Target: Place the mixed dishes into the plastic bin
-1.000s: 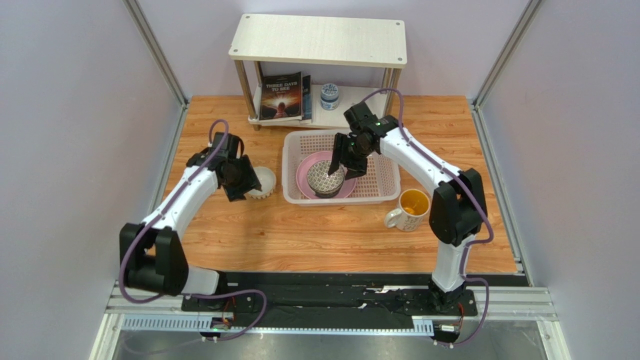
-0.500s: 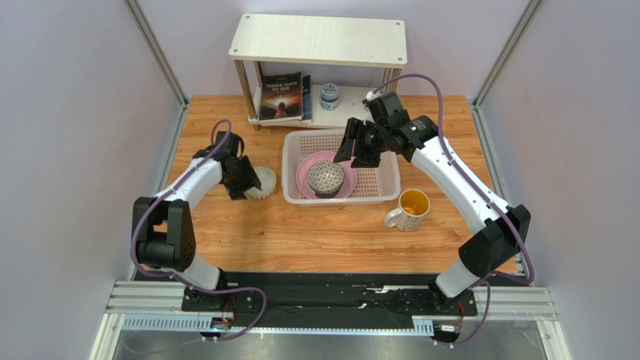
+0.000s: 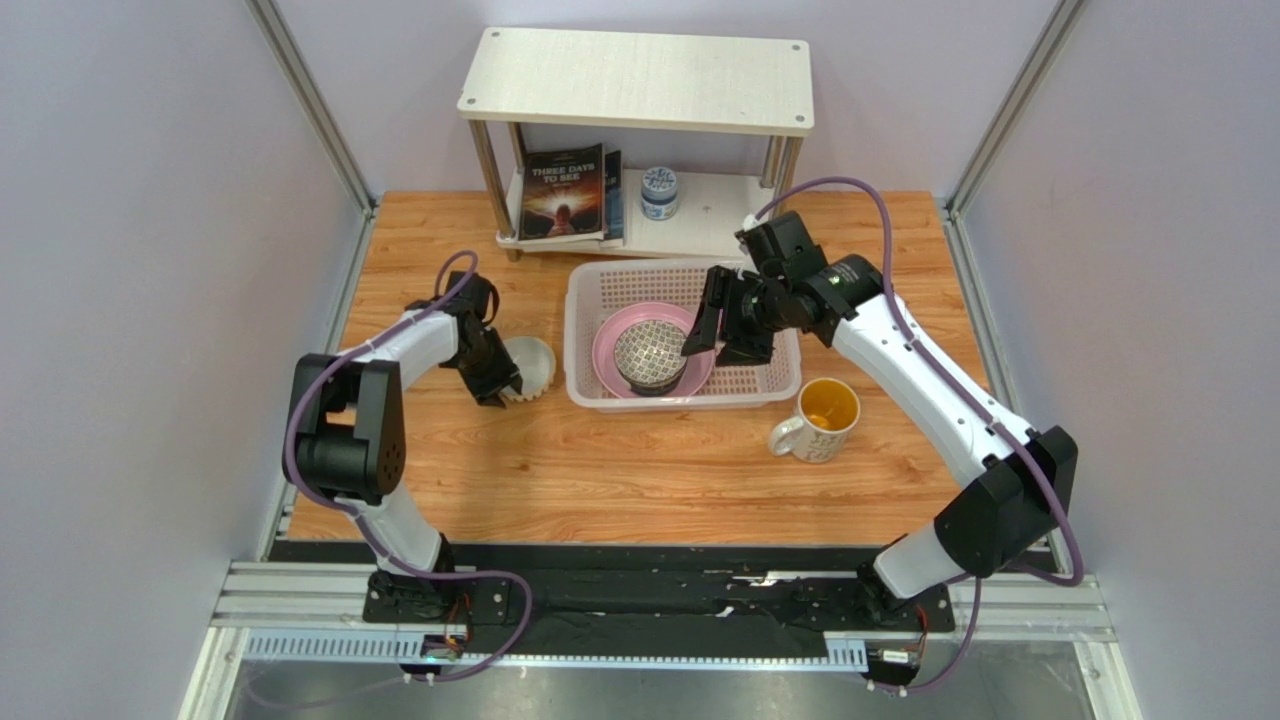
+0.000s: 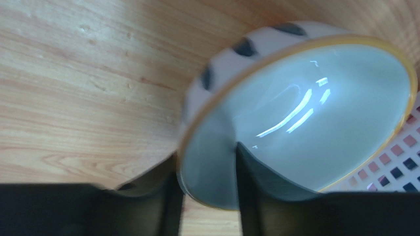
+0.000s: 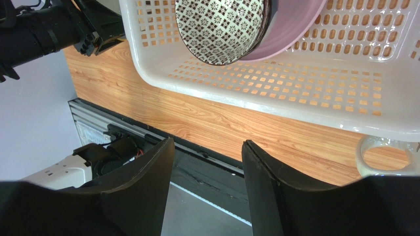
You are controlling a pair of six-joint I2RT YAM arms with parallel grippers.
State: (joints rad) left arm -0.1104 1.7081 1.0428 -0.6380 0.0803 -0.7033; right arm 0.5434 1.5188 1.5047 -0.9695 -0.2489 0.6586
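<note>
My left gripper (image 3: 496, 372) is closing on the rim of a small white bowl (image 3: 534, 363) left of the plastic bin (image 3: 751, 393). In the left wrist view the bowl (image 4: 315, 113) has a yellow rim and is tilted, with one finger inside and one outside it (image 4: 207, 162). I see no second white bowl. The dark-patterned bowl (image 3: 652, 356) sits on the pink plate (image 3: 613, 348) inside the bin. My right gripper (image 3: 718, 333) is open and empty above the bin's right half. Its wrist view shows the gripper (image 5: 207, 145), bin (image 5: 276, 78), patterned bowl (image 5: 222, 29) and plate (image 5: 296, 24). The white mug (image 3: 824, 414) stands right of the bin.
A white two-tier shelf (image 3: 639, 83) stands at the back, holding a book (image 3: 564, 192) and a small blue-white jar (image 3: 658, 191). Grey walls close the table on both sides. The bin's lattice wall (image 4: 404, 152) is just right of the white bowl.
My right gripper left the dark-patterned bowl on the plate, rose and moved right, open. My left arm moved down and its gripper closed partway on the white bowl's rim.
</note>
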